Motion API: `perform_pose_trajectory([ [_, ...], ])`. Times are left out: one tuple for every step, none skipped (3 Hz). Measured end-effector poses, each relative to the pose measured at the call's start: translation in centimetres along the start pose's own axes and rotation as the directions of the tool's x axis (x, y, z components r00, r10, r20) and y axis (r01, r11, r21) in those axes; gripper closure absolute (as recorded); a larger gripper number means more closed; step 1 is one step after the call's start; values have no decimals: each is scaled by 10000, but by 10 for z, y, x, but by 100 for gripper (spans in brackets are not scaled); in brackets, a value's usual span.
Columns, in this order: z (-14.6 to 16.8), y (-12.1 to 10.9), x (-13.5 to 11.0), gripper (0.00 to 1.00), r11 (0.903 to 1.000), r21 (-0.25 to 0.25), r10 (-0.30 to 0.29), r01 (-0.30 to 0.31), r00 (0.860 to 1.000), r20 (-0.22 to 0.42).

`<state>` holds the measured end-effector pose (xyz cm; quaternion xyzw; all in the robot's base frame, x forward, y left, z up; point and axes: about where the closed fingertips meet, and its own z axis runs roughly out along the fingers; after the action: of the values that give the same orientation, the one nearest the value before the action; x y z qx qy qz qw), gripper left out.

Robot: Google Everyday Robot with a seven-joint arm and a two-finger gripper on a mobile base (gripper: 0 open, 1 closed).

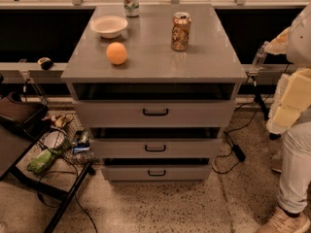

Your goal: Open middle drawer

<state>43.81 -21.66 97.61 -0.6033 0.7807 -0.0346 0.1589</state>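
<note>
The grey cabinet [155,64] has three drawers, one above the other. The middle drawer [194,148] has a mid-height flat grey front and a small black bar handle [155,148]. Its front sits in line with the fronts of the other two drawers, with a dark gap above it, and its tray is hidden. My white arm [296,144] hangs down the right edge of the view. The gripper [284,221] is up at the right edge, clear of the floor, well to the right of the cabinet and apart from the handle.
On the cabinet top stand a white bowl [109,26], an orange [116,53], a brown can [181,31] and a green-white can [130,0]. A dark chair [19,130] and clutter with cables [58,144] lie to the left. A cable and plug [238,152] lie on the floor to the right.
</note>
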Motion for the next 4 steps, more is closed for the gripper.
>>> perform_pose_trajectory([
  [1, 0, -1, 0, 9999, 135, -32, 33, 10000, -69],
  [18, 10, -7, 0, 9966, 736, -349, 377, 9986, -391],
  [86, 16, -18, 0, 9915, 1022, -714, 803, 9935, -883],
  [180, 20, -21, 0, 9874, 801, -1227, 1366, 9797, -1589],
])
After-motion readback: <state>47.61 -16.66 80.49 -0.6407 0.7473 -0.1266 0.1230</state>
